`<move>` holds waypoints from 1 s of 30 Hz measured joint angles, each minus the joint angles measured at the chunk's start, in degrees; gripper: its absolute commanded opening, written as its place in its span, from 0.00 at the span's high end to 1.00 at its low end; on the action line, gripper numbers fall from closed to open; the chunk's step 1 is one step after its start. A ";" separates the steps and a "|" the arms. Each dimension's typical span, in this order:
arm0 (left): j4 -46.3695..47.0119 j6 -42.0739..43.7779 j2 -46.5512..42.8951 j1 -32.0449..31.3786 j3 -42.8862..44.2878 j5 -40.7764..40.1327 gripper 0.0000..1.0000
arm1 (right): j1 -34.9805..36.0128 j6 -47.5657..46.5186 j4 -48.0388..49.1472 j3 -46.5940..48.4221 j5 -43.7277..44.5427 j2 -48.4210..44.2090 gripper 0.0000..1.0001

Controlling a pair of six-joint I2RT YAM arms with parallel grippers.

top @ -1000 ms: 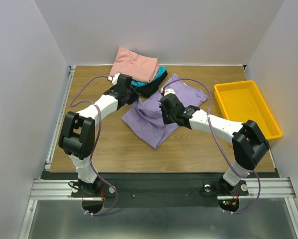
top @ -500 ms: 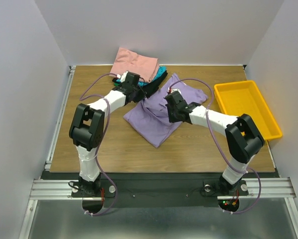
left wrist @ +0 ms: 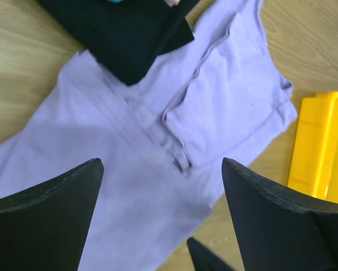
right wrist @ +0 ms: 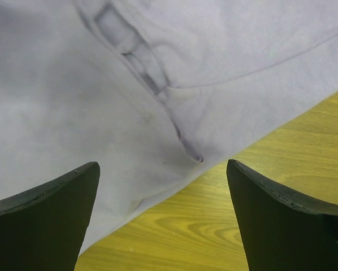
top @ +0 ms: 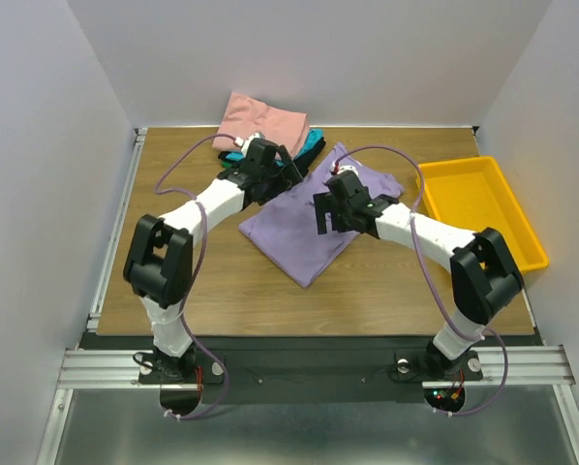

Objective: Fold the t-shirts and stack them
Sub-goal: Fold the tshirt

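A light purple t-shirt (top: 304, 232) lies partly folded on the wooden table, one sleeve turned over its body (left wrist: 214, 107). At the back stands a stack of folded t-shirts: salmon-pink (top: 265, 121) on top, teal (top: 314, 143) and black (top: 294, 172) under it. The black one (left wrist: 129, 34) overlaps the purple shirt's upper edge. My left gripper (top: 284, 167) (left wrist: 160, 164) hovers open above the purple shirt near the stack, nothing between its fingers. My right gripper (top: 328, 213) (right wrist: 162, 165) stands open over the shirt's (right wrist: 101, 84) right edge, holding nothing.
A yellow plastic tray (top: 478, 208) (left wrist: 321, 147) sits at the table's right side, close to the purple shirt's sleeve. Bare wood (right wrist: 214, 226) shows below the shirt's edge. White walls close in the table on three sides.
Both grippers have gone from shut to open and let go of the purple shirt. The left arm has reached farther right toward the stack, and the right gripper has stayed at about the same height.
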 measured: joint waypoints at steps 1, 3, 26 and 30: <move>-0.17 0.31 -2.80 -0.17 -1.99 -0.31 0.02 | 0.02 -0.28 -0.02 -0.02 -1.01 -1.29 0.00; -0.11 0.79 -7.93 -0.17 -5.64 -1.49 0.02 | 0.28 -0.63 0.04 -0.04 -2.19 -2.71 0.00; 1.64 4.68 -21.05 12.81 -30.45 -0.22 0.02 | 2.97 2.43 1.90 -0.72 -3.87 8.33 0.00; 2.14 4.96 -21.05 12.98 -30.62 0.28 0.02 | 1.44 2.40 2.40 -0.83 -3.54 8.33 0.00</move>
